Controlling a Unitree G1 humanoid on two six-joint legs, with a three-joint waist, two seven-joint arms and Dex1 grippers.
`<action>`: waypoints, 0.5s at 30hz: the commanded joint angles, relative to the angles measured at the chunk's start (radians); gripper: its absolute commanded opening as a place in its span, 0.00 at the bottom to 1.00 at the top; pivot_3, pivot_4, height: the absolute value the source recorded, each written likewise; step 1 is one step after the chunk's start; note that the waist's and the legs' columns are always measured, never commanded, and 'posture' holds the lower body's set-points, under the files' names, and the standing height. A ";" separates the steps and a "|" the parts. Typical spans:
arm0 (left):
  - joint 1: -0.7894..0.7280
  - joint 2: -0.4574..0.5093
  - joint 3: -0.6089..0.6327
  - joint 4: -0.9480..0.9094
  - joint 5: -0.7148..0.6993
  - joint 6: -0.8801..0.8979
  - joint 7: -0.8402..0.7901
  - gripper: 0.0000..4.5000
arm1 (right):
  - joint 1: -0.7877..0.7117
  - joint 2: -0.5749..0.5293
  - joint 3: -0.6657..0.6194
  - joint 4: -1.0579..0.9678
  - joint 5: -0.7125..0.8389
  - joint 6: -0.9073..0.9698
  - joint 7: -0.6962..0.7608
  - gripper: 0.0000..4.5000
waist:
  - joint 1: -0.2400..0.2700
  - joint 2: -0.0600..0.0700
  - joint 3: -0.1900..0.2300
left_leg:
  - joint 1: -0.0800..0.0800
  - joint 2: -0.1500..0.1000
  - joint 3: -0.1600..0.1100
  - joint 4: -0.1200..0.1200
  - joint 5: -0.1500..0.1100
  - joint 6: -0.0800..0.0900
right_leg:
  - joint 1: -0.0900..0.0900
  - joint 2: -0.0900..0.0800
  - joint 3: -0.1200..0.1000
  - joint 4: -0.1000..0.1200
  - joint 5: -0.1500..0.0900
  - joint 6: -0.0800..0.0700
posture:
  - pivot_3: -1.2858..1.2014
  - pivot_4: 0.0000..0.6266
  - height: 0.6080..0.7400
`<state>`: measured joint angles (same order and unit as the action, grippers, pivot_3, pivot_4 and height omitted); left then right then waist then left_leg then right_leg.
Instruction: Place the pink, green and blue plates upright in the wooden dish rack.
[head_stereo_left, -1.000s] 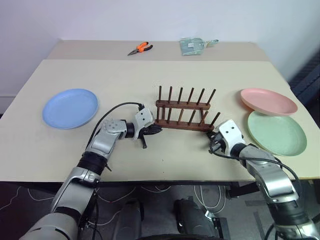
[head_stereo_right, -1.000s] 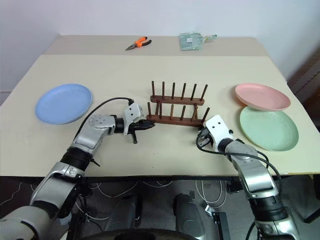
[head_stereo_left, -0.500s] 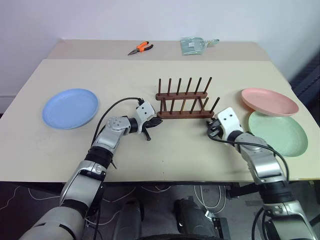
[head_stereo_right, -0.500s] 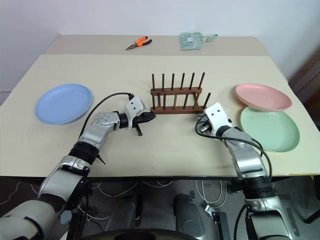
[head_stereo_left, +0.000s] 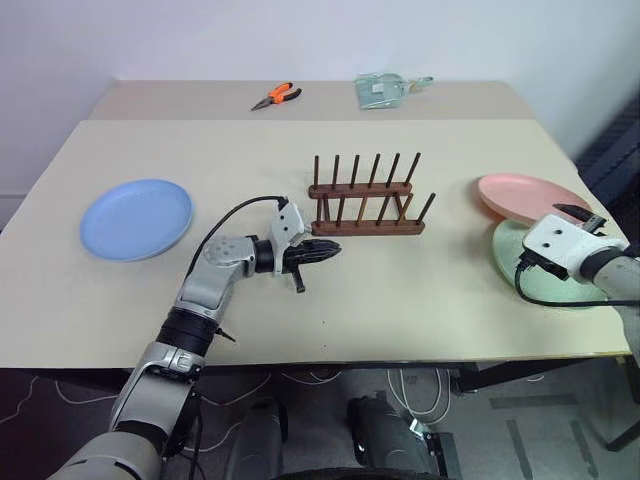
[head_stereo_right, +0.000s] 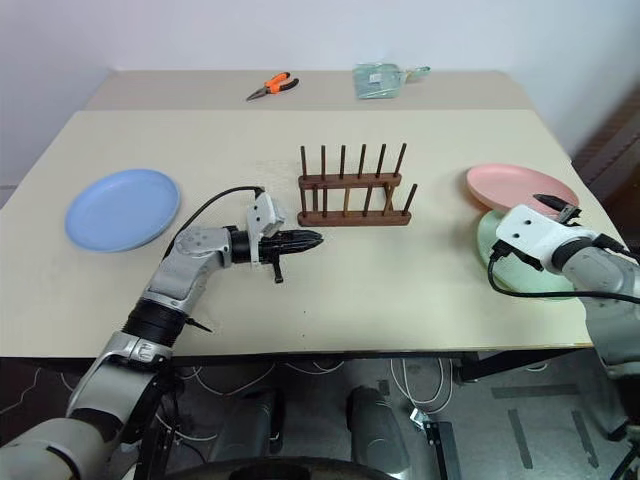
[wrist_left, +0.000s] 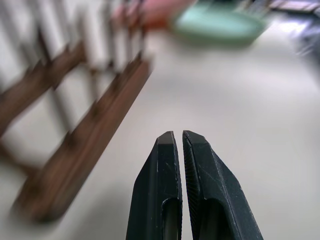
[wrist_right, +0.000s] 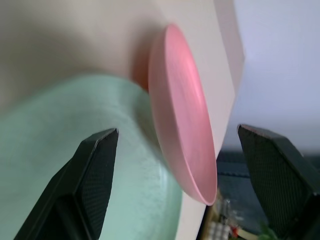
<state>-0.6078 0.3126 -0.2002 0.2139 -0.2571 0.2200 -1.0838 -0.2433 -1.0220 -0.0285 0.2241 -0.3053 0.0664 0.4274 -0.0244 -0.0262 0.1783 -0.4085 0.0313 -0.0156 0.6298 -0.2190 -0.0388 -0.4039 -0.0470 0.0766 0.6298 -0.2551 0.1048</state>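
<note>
Left eye view: the wooden dish rack (head_stereo_left: 364, 197) stands empty near the middle of the counter (head_stereo_left: 300, 300). The blue plate (head_stereo_left: 136, 217) lies flat well to its left. The pink plate (head_stereo_left: 530, 197) lies at the right, its rim overlapping the green plate (head_stereo_left: 520, 265). The left end effector (head_stereo_left: 331, 250) is closed and empty, just in front of the rack's left end. The right end effector (head_stereo_left: 583, 217) is above the green plate.

Left wrist view: the two fingers (wrist_left: 159, 190) lie pressed together, the rack beside them.

Right wrist view: the right end effector's fingers (wrist_right: 92, 175) stand wide apart, holding nothing, the pink plate's edge between them.
</note>
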 joint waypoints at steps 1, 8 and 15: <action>-0.004 -0.002 0.008 -0.090 -0.050 0.042 -0.019 0.05 | -0.097 -0.005 0.054 0.189 -0.060 -0.121 -0.029 0.86 | 0.001 0.000 0.000 | 0.000 0.000 0.000 0.000 0.000 0.000 | 0.000 0.000 0.000 0.000 0.000 0.000 | 0.52 0.24 0.94; 0.028 0.021 0.033 -0.168 -0.082 0.083 -0.003 0.05 | -0.243 -0.005 0.183 0.470 -0.188 -0.299 -0.134 0.45 | 0.001 0.001 0.001 | 0.000 0.000 0.000 -0.001 0.000 0.000 | -0.001 0.000 0.001 0.000 0.000 0.000 | 0.52 0.24 0.94; 0.034 0.031 0.052 -0.154 -0.031 0.034 0.096 0.05 | -0.205 -0.042 0.147 0.343 -0.220 -0.320 -0.228 0.01 | 0.000 0.002 0.001 | 0.000 0.000 0.000 0.000 0.000 0.000 | -0.001 0.000 0.002 0.000 0.000 0.000 | 0.52 0.24 0.94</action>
<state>-0.5548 0.3484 -0.1727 0.0716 -0.3082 0.2944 -1.0257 -0.4511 -1.0245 0.1686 0.6489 -0.5281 -0.2440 0.2274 -0.0239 -0.0243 0.1794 -0.4086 0.0311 -0.0151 0.6297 -0.2189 -0.0387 -0.4045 -0.0466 0.0783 0.6302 -0.2551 0.1052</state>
